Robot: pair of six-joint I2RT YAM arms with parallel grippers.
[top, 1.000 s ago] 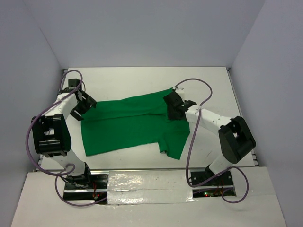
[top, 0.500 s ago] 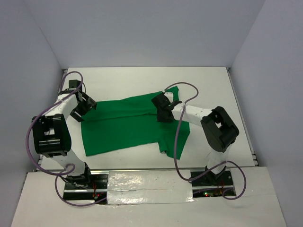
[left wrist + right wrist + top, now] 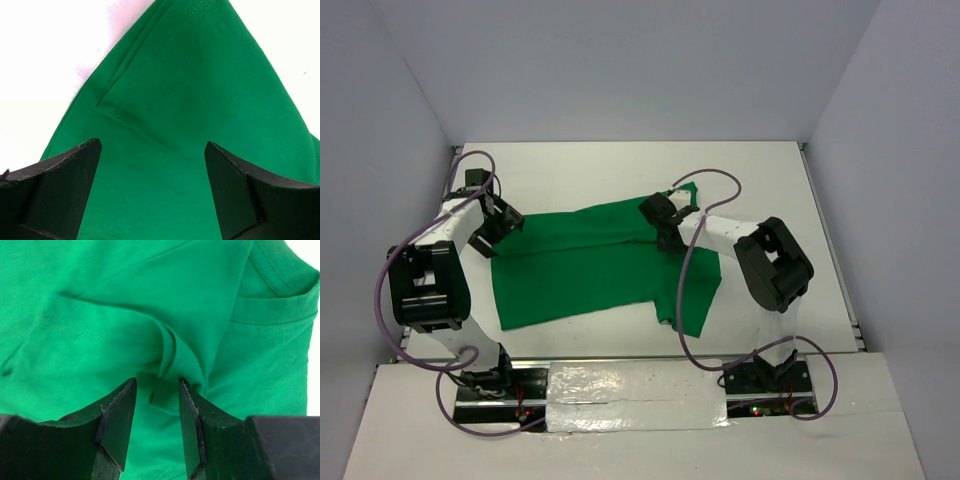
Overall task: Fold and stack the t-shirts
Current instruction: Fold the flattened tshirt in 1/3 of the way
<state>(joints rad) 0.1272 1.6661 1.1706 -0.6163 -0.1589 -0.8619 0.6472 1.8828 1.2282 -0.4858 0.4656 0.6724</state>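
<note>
The right gripper (image 3: 156,386) is part open over a raised fold of the green t-shirt (image 3: 580,270); the left gripper (image 3: 152,150) is hovering spread wide, a stitched seam showing between its jaws.

I find a robotics lab cell: plain grey panel walls (image 3: 620,70) box in the flat white table (image 3: 760,170); cabled black arm bases (image 3: 760,378) bolted at its near edge.

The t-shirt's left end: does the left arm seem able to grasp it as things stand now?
Probably yes. The left gripper hangs open right above the t-shirt at that end, its fingers spread wide, with nothing between them and the cloth.
</note>
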